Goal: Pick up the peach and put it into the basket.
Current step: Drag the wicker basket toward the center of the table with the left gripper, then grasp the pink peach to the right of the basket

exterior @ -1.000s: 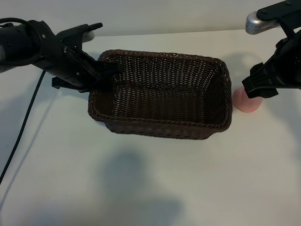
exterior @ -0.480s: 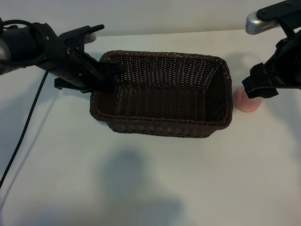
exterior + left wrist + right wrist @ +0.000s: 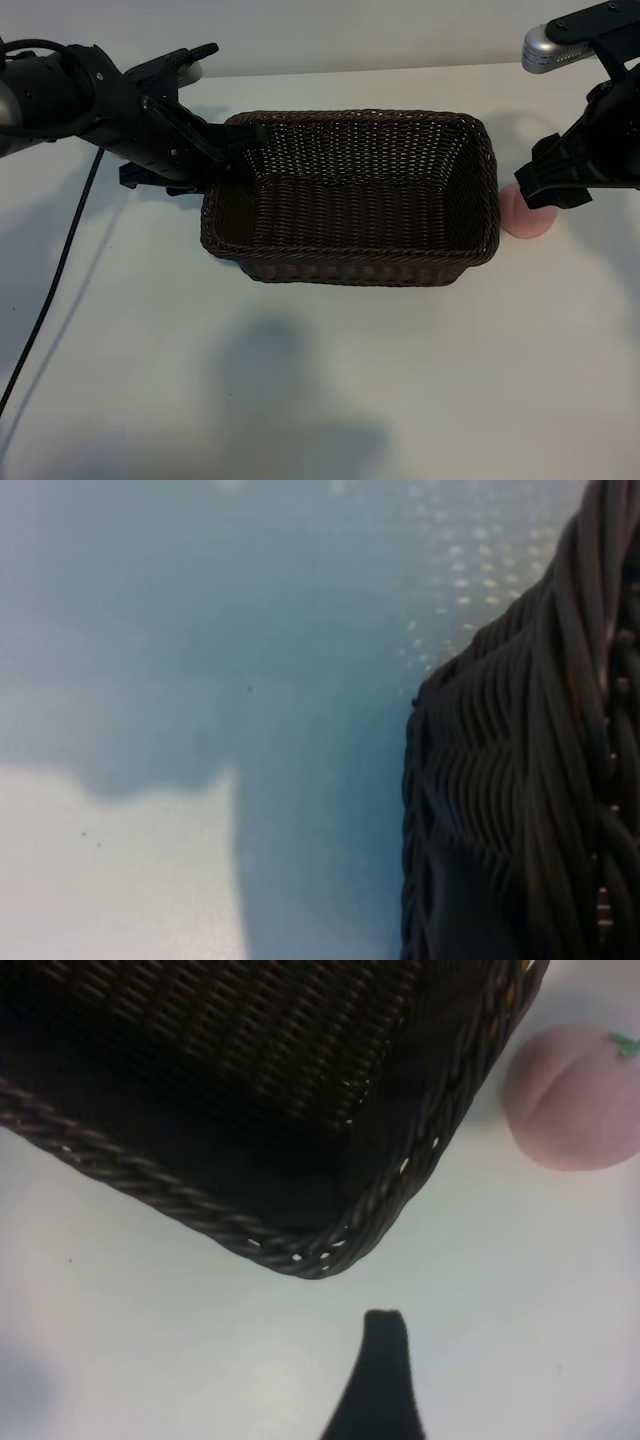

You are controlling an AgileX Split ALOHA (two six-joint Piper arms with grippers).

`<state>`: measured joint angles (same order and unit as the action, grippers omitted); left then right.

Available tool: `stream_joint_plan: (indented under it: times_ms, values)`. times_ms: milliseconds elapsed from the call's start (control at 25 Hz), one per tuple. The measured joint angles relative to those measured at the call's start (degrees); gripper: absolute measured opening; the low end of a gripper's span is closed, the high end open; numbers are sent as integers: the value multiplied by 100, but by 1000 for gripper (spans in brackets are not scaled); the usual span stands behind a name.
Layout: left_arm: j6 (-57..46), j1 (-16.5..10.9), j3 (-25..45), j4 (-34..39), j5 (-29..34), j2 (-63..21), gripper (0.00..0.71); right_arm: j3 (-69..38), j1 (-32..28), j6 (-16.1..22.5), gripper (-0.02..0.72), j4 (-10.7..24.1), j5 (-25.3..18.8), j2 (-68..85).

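The peach (image 3: 524, 214) sits on the bench (image 3: 330, 390) just beside the basket (image 3: 350, 275), below the right end effector (image 3: 553, 190), which is wide open and empty and should descend squarely astride it; the left end effector (image 3: 232, 150) is at the basket's corner, its spread indiscernible.

Lab bench: bare white table (image 3: 300, 400), two robot arms.

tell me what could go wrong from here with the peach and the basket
The peach lies on the table close against the basket end wall, so the right tool may snag the braided rim when it goes for the fruit. The left tool at the far corner could drag the basket as it leaves.
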<state>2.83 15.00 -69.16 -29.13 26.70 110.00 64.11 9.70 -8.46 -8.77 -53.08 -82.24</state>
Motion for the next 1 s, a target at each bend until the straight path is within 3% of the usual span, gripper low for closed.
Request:
stream_joint_plan:
  times_ms: [280,640,1000]
  values:
    - [-11,0,0,157,261,-176,591,0,0,0,595,0,-2,0]
    - [-353,0,0,977,729,-979,598,0,0,0,595,0,-2,0]
    - [-283,0,0,1615,1253,-2434,595,0,0,0,595,0,-2,0]
